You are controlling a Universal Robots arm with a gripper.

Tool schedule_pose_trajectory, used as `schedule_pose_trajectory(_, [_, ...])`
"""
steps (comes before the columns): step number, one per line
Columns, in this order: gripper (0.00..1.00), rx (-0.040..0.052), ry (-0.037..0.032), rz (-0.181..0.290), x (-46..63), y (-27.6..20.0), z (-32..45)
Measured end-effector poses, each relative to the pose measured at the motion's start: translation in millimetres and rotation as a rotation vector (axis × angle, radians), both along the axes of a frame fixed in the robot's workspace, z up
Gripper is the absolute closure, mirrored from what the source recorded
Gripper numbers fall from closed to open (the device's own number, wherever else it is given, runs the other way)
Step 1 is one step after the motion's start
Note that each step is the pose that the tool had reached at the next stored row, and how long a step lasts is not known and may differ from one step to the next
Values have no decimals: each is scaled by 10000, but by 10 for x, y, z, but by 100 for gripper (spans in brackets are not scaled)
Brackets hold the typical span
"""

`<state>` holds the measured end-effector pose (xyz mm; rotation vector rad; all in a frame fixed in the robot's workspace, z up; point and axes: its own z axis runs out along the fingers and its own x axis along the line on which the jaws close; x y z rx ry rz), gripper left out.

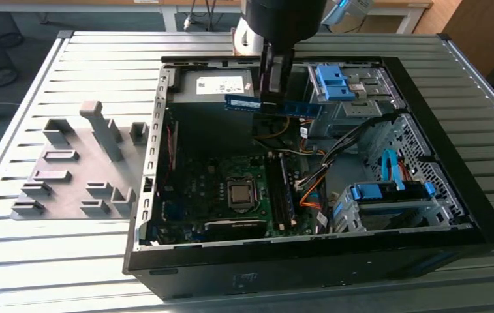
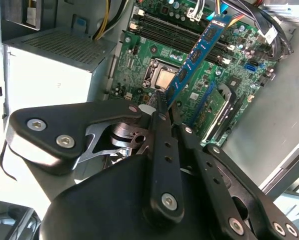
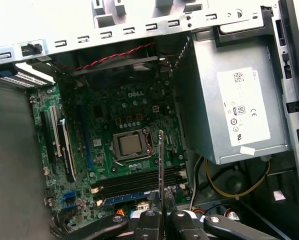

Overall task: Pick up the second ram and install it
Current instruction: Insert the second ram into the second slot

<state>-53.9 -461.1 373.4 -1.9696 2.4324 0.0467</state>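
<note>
Your black two-finger gripper (image 1: 275, 98) is clamped shut on one thin blue ram stick with black chips (image 1: 273, 106), pinched near its middle and carried above the open black computer case (image 1: 455, 195). The stick's long axis runs crosswise to the fingers, level. The green motherboard (image 3: 134, 120) lies directly below the gripper. One stick in hand; one stick looks already seated in the black memory slots (image 3: 139, 182) beneath.

A ribbed grey surface (image 1: 98, 261) carries the open computer case (image 1: 455, 215) at centre-right and a grey holder plate (image 1: 68, 176) at left.
</note>
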Motion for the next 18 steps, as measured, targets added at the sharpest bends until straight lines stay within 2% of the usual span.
schedule_pose_trajectory(18, [86, -1, 0, -480, 0, 0, -3])
